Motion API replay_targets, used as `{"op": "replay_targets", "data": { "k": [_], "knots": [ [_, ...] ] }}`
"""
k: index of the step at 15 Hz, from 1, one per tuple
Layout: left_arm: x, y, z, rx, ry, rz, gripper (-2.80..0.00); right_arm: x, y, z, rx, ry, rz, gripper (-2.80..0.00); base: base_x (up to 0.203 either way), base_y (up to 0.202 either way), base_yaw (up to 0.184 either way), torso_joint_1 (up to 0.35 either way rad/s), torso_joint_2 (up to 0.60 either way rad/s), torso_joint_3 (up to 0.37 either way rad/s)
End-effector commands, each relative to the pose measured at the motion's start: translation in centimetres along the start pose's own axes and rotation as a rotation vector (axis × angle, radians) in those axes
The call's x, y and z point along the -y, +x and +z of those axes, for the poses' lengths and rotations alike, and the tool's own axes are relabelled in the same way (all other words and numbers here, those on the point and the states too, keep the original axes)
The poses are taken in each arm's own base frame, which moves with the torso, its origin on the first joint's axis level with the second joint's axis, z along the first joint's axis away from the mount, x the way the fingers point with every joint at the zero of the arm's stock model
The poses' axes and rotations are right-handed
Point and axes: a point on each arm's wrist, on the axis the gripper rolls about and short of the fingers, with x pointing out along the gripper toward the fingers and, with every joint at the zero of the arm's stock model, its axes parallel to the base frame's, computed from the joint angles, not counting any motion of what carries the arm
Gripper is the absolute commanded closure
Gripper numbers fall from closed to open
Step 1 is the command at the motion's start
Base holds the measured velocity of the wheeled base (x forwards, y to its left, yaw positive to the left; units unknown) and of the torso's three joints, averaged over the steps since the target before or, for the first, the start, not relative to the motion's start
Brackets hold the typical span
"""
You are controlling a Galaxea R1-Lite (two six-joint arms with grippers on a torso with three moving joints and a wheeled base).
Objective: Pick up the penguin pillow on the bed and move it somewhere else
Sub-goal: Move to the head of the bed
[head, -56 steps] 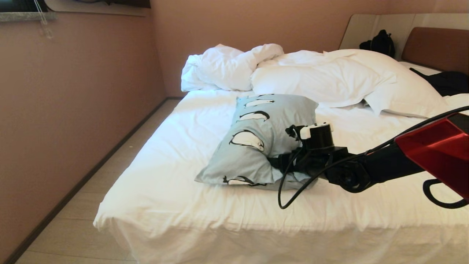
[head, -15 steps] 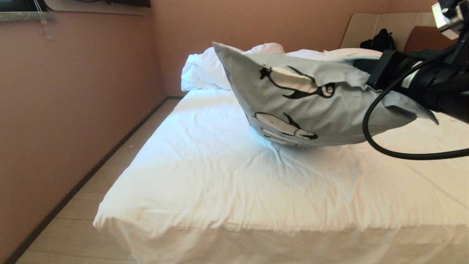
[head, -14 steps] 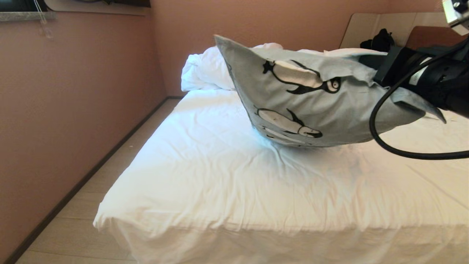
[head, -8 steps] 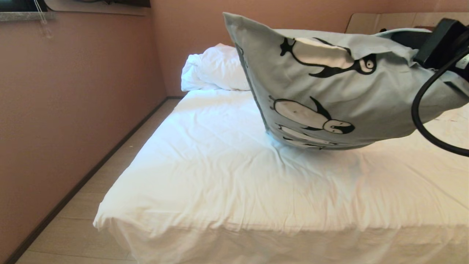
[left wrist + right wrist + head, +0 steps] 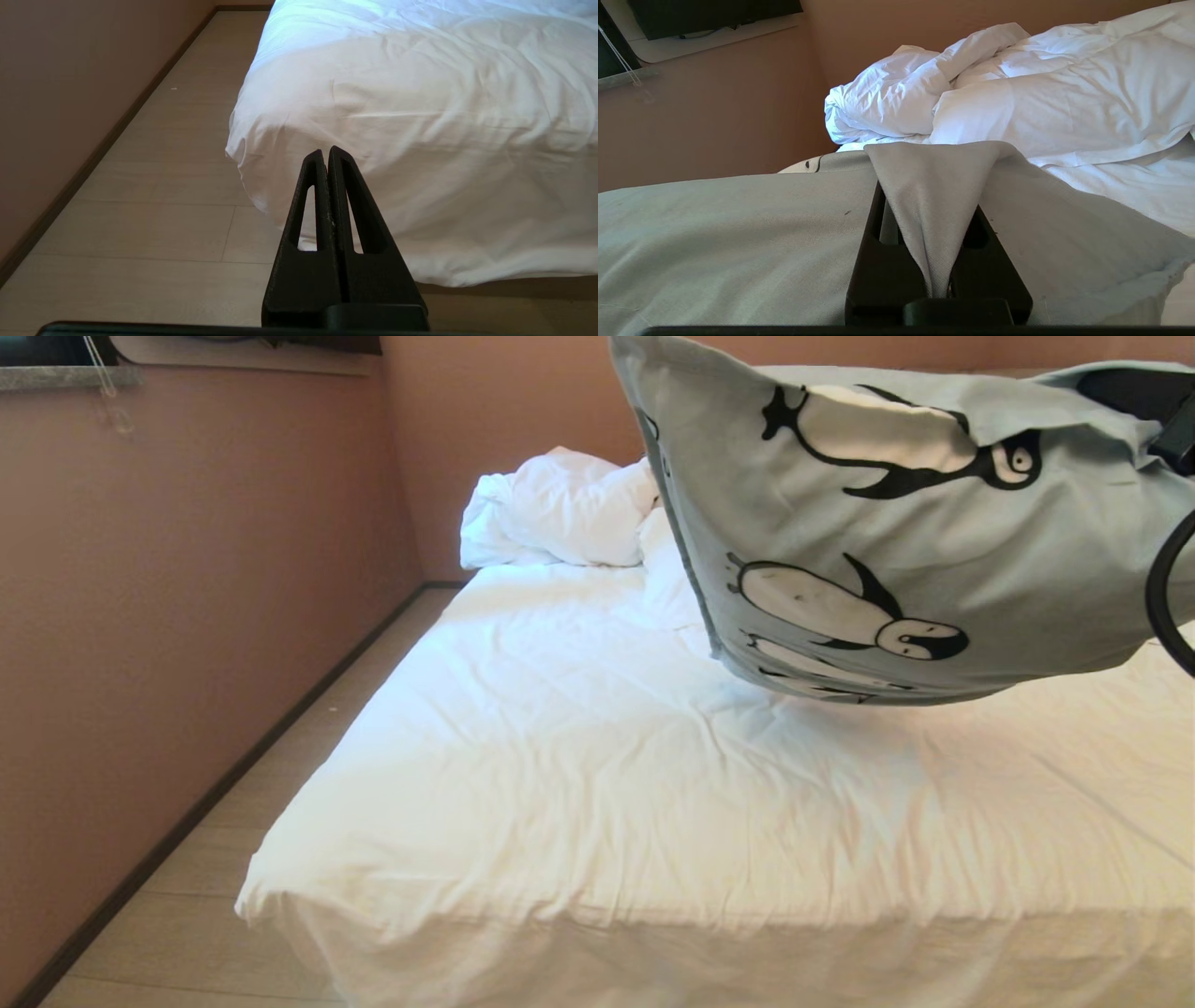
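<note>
While the right gripper [image 5: 931,242] pinches a fold of the penguin pillow [image 5: 896,523] between its closed fingers, the pillow hangs clear above the bed [image 5: 597,784], spreading from the gripper toward nine o'clock in the head view. Half a second earlier it hung lower and further left. The left gripper [image 5: 326,156], fingers pressed together and empty, is parked by the bed's corner.

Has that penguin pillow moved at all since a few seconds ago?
Yes. The penguin pillow lay on the bed; now it hangs well above the sheet, higher and further right against the rumpled duvet, pinched in the right end effector.
</note>
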Motion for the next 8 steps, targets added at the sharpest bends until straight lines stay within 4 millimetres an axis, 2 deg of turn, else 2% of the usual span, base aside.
{"op": "replay_targets", "data": {
  "k": [1, 3, 8],
  "knots": [
    [0.0, 0.01, -0.05, -0.001, -0.001, 0.001, 0.0, -0.01, 0.04, -0.05, 0.0, 0.001, 0.003, 0.0, 0.002, -0.059, 0.002, -0.002, 0.0, 0.007],
    [0.0, 0.01, -0.05, -0.001, 0.0, 0.001, 0.0, -0.02, 0.05, 0.0, 0.002, -0.001, 0.004, 0.0, 0.001, -0.139, -0.003, 0.002, 0.0, 0.004],
    [0.0, 0.01, -0.05, -0.001, -0.001, 0.001, 0.0, 0.0, 0.05, 0.01, 0.003, -0.001, 0.003, 0.0, 0.0, -0.195, -0.002, 0.001, 0.0, 0.002]
  ]
}}
